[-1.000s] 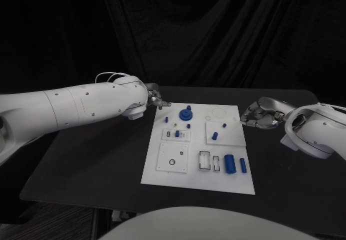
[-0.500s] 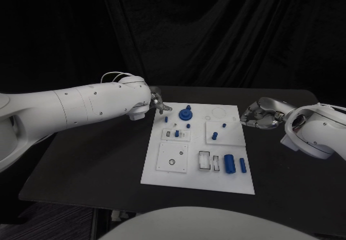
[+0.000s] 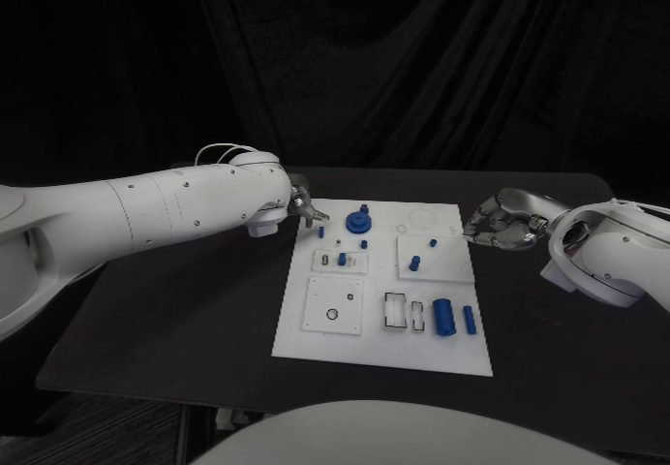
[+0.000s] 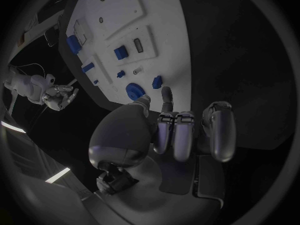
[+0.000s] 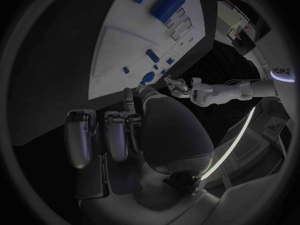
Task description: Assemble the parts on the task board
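The white task board (image 3: 319, 334) lies in the middle of the black table. At its far end stands a round blue part with a peg (image 3: 359, 223), with several small blue pegs (image 3: 342, 259) around it. A large blue cylinder (image 3: 444, 317) and a thinner one (image 3: 470, 320) lie near the board's right edge. My left hand (image 3: 300, 205) hovers at the board's far left corner, fingers (image 4: 181, 135) curled in, nothing seen in them. Just off the far right edge, my right hand (image 3: 500, 221) has its fingers (image 5: 119, 130) curled in on nothing.
Bare black table (image 3: 182, 310) surrounds the board on both sides. My thick white left forearm (image 3: 139, 208) stretches over the table's left part. A small black ring (image 3: 334, 314) lies on a raised white square of the board.
My left hand has edged slightly nearer along the board's far left corner, and the forearm has shifted with it. The right hand has stayed put.
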Controlling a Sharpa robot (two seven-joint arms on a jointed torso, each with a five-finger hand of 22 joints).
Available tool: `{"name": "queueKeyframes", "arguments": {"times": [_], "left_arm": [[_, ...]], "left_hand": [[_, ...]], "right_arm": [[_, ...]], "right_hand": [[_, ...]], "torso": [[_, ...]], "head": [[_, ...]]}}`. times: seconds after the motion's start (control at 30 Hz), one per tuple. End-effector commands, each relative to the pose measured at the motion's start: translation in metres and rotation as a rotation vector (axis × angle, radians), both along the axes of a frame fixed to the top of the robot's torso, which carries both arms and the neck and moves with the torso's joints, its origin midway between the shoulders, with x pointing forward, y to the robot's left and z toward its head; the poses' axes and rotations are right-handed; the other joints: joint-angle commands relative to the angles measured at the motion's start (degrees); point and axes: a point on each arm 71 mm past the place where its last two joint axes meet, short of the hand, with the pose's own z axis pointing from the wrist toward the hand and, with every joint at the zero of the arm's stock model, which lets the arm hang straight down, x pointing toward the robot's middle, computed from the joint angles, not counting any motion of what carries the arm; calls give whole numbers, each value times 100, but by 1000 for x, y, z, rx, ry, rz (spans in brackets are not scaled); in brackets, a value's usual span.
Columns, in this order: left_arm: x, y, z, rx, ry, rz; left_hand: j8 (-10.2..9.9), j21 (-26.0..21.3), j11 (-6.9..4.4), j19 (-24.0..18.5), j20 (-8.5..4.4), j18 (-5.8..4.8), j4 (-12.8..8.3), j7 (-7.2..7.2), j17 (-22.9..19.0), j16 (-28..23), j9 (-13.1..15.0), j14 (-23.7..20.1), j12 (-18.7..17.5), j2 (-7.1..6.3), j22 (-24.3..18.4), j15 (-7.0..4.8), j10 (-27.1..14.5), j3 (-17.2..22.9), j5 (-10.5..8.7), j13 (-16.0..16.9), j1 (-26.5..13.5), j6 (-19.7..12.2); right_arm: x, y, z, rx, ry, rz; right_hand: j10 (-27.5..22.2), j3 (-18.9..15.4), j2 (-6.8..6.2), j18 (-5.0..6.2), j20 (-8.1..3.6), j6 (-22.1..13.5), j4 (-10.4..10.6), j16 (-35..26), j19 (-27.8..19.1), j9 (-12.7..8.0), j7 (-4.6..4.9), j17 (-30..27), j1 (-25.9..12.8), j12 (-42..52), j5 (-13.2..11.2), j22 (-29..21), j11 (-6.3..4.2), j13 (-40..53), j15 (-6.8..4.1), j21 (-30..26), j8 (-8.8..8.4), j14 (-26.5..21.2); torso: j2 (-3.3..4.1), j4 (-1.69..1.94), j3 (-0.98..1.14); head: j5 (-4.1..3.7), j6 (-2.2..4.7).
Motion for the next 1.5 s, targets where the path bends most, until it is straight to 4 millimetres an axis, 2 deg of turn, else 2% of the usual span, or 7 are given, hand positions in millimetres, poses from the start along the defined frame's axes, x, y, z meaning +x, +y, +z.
{"name": "queueKeyframes", "arguments": {"times": [0.03, 0.17, 0.3, 0.6, 1.0, 1.23, 1.5], "left_arm": [[-1, -3, -2, -7, 15, -11], [-1, -3, -3, -6, 21, -15], [-1, -3, -4, -3, 30, -20], [0, -6, -6, -7, 38, -34], [0, -10, -9, -8, 48, -47], [0, -11, -12, -8, 50, -45], [-2, -14, -17, -5, 65, -51]], "left_hand": [[-36, -39, 24, 99, 22, 9, -2, -1, 1510, 15, -15, 595, 15, 5, 1157, 26, 606, -32, 37, 1509, 58, 45], [-82, -73, 32, 80, 29, 16, -10, 8, 1510, 15, -56, 595, 15, 3, 1147, 33, 606, -45, 54, 1509, 104, 45], [-211, -132, 62, 42, 50, 28, -3, 43, 1510, 15, -158, 595, 15, 21, 1130, 58, 606, -78, 59, 1509, 164, 9], [-352, -186, 97, 5, 77, 40, -5, 85, 1510, 15, -259, 595, 15, 45, 1114, 89, 606, -110, 80, 1509, 223, -46], [-398, -250, 112, -28, 90, 53, -15, 98, 1510, 15, -290, 595, 15, 62, 1095, 103, 606, -113, 91, 1509, 260, -66], [-424, -295, 123, -53, 100, 62, -19, 108, 1510, 15, -309, 595, 15, 72, 1082, 114, 606, -117, 100, 1509, 283, -68], [-463, -313, 131, -71, 118, 66, -43, 111, 1510, 15, -338, 595, 15, 94, 1078, 127, 606, -113, 203, 1509, 360, -45]], "right_arm": [[-1, 0, -2, -4, 7, -1], [-1, -1, -2, -6, 10, -1], [-1, 0, -2, -7, 11, -1], [-1, 0, -2, -9, 14, -1], [-1, 1, -2, -10, 16, -1], [-1, 1, -2, -11, 16, -1], [-1, 1, -2, -10, 17, 1]], "right_hand": [[607, 25, 1, -12, 36, 9, -3, 6, 429, -5, -1, 1479, 46, -14, 34, 1400, 18, 1509, 30, -31, 0, 584], [607, 34, 4, -12, 35, 10, -6, 4, 431, -7, -1, 1474, 54, -14, 53, 1401, 18, 1509, 29, -29, 0, 582], [607, 39, 7, -12, 35, 10, -8, 6, 431, -7, -1, 1480, 58, -14, 58, 1401, 18, 1509, 29, -29, 1, 584], [607, 39, 8, -12, 35, 10, -8, 6, 431, -7, -1, 1480, 59, -14, 59, 1401, 18, 1509, 29, -29, 1, 584], [607, 52, 15, -11, 35, 9, -16, 5, 427, -8, -2, 1476, 74, -14, 72, 1399, 17, 1509, 29, -35, 1, 583], [607, 52, 15, -11, 35, 9, -16, 5, 427, -8, -2, 1476, 74, -14, 72, 1399, 17, 1509, 29, -35, 1, 583], [607, 57, 16, -10, 35, 8, -20, 2, 427, -9, -2, 1469, 80, -14, 77, 1399, 17, 1509, 29, -36, 1, 581]], "torso": [[4, -5, 1], [5, 4, -4], [3, -1, -1], [2, 0, 2], [2, -8, -2], [0, -2, 0], [1, -3, 2]], "head": [[7, 0], [-2, 0], [-4, 0], [-15, 0], [-11, 0], [-35, 0], [-48, 0]]}}
